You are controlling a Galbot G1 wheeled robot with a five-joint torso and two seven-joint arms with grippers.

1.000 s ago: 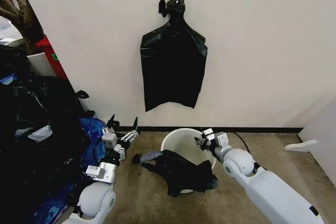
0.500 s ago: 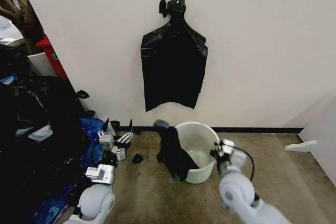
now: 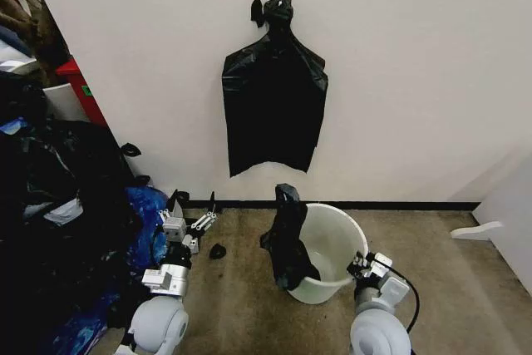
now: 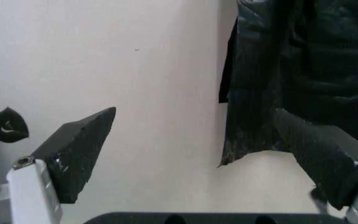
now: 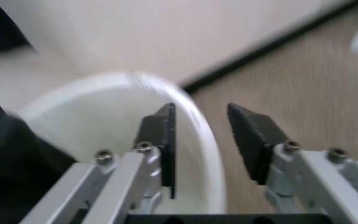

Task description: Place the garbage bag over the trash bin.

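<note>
The trash bin point(image 3: 328, 247), a cream-white bucket, stands on the brown floor below the wall, its opening tipped toward me. The garbage bag point(image 3: 288, 234) is bunched into a narrow black strip and hangs over the bin's left rim, one end sticking up above it. My right gripper point(image 3: 363, 265) is at the bin's right rim. In the right wrist view the right gripper point(image 5: 201, 109) has one finger inside and one outside the trash bin's rim point(image 5: 207, 144), partly open. My left gripper point(image 3: 194, 205) is open left of the bin, apart from it. The left gripper point(image 4: 195, 114) holds nothing.
Flat black bags point(image 3: 274, 114) hang from a wall hook above the bin. A heap of stuffed black bags point(image 3: 58, 205) and a blue bag point(image 3: 150, 226) crowd the left side. A small black scrap point(image 3: 218, 251) lies on the floor. A white object point(image 3: 478, 230) lies at the right.
My right arm has drawn back toward me and the bin has slid right with it. The bag, earlier spread over the front rim, now hangs bunched on the left rim.
</note>
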